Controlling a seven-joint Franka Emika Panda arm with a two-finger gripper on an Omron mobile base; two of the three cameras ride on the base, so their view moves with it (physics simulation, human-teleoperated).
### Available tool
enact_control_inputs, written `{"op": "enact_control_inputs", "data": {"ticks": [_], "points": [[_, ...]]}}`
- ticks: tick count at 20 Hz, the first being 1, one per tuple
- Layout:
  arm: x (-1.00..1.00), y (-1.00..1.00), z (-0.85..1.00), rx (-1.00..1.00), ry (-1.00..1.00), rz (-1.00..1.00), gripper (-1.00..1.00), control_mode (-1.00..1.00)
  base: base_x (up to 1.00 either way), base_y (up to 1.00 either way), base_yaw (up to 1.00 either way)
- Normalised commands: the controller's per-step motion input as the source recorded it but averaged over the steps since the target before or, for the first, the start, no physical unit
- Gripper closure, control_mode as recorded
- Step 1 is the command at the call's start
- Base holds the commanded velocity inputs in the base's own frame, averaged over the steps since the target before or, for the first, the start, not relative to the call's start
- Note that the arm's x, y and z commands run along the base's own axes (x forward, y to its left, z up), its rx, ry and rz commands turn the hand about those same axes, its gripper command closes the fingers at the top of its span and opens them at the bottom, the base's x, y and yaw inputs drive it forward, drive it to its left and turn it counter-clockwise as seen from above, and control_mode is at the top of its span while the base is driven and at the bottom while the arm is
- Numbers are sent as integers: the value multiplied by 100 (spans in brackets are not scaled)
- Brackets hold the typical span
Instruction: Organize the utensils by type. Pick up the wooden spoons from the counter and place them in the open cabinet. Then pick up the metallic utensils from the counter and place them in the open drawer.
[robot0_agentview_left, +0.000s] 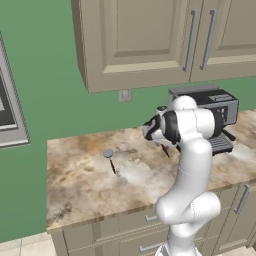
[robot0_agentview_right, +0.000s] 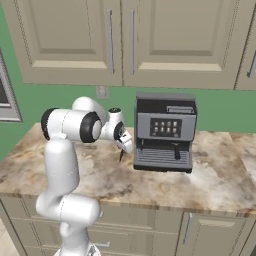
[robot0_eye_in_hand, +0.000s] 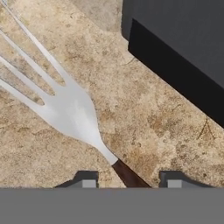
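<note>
Silvery tines fan out across the hand view: a fork (robot0_eye_in_hand: 65, 105) with a dark handle lies flat on the marbled bench (robot0_agentview_left: 90, 185), just beside the black coffee machine (robot0_agentview_right: 165, 132). The pincer (robot0_eye_in_hand: 129, 181) sits low over it, one tip either side of the handle with bare stone showing in the gaps, so I'd call it part-open around the fork and not yet gripping it. From the left base view a second dark-handled utensil with a round grey head (robot0_agentview_left: 110, 159) lies well apart from the fork, out on the open stretch of bench. I see no wooden spoons anywhere on the stone, so I judge that half of the job is likely finished, though the cabinets in sight all look shut and I can't confirm where the spoons went. Both metal pieces are on the bench, so the drawer half is barely started: grip this fork, carry it off, then return for the round-headed one.
</note>
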Motion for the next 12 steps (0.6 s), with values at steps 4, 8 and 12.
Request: {"op": "enact_control_inputs", "data": {"ticks": [4, 8, 12], "points": [[-46, 6, -42, 2, -4, 4, 100, -100, 0, 0, 0], [-51, 12, -38, 3, -2, 3, 100, -100, 0, 0, 0], [-46, 22, -31, 3, -1, 3, 100, -100, 0, 0, 0]]}}
